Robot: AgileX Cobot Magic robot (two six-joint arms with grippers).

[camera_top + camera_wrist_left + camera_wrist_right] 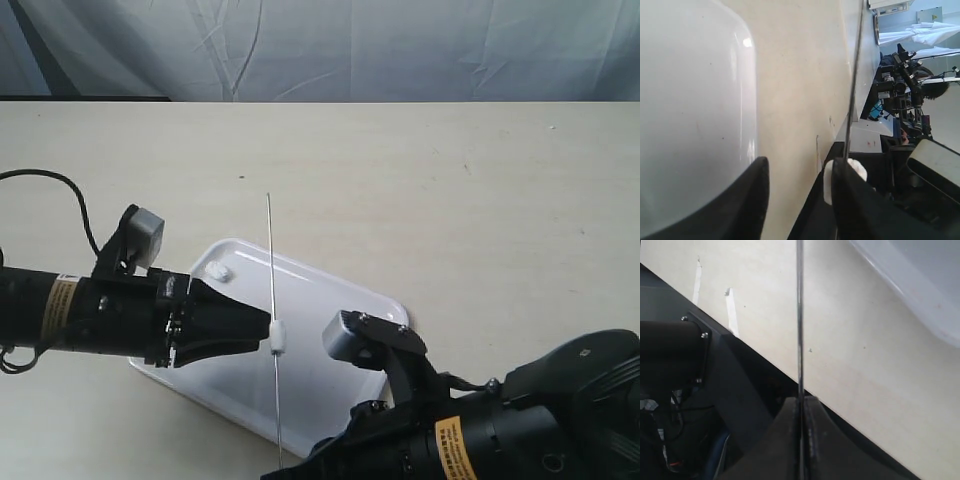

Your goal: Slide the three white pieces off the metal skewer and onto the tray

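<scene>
The thin metal skewer (272, 260) stands over the white tray (335, 300), and my right gripper (801, 405) is shut on its near end at the bottom of the exterior view. One white piece (277, 337) sits on the skewer about halfway along. My left gripper (262, 330) is open, and one fingertip (842, 172) rests against that white piece (858, 170) with the skewer (855, 75) rising beside it. A second white piece (219, 270) lies on the tray near its far left corner. A third piece does not show.
The tray (690, 100) lies on a tan table (450, 190) with a grey cloth backdrop (350, 50) behind it. A black cable (60, 185) loops at the left. The right arm's body (520, 420) fills the lower right corner.
</scene>
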